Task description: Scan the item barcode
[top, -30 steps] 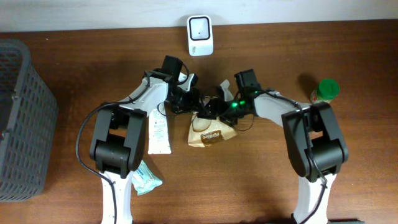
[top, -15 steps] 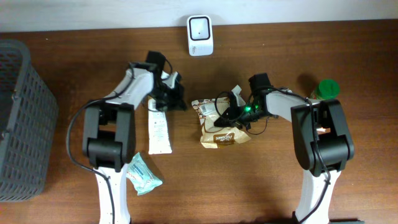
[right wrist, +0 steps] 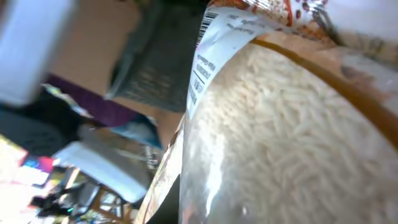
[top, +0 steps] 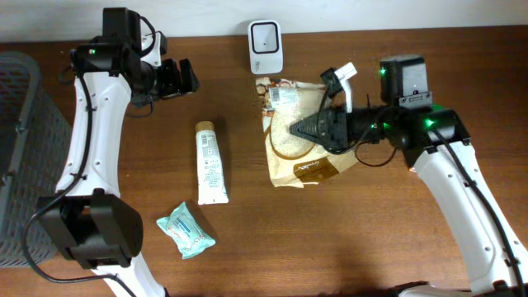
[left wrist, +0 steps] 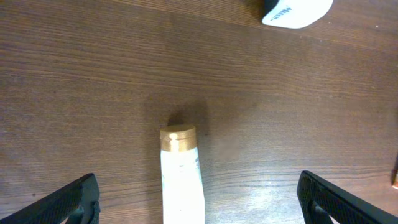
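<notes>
Nearest the robot's base, a teal packet [top: 186, 232] lay on the wooden table [top: 346, 239], just left of centre. Beyond it a white tube [top: 210, 162] with a gold cap lay flat, lengthwise, cap pointing toward the far edge; the left wrist view showed the same tube directly below, between two black fingers [left wrist: 68, 202] that stood spread to opposite edges of the picture. The left gripper [top: 183, 77] was thus wide open and held nothing, raised well above the table at the far left, apart from the tube. To the right of the tube sat the task's item, a bag of rice [top: 285, 157] in brown and clear packaging, its top reaching up toward the far edge. The right gripper [top: 299, 132] had its jaws closed on the bag from the right side, near the bag's middle. The right half of the right wrist view was filled by the clear window of rice, with a white barcode label [right wrist: 205, 56] near the bag's upper end. Farthest off, a white scanner [top: 266, 47] stood at the back edge of the table, just beyond the bag's top left corner. A grey basket [top: 25, 165] occupied the left side.
</notes>
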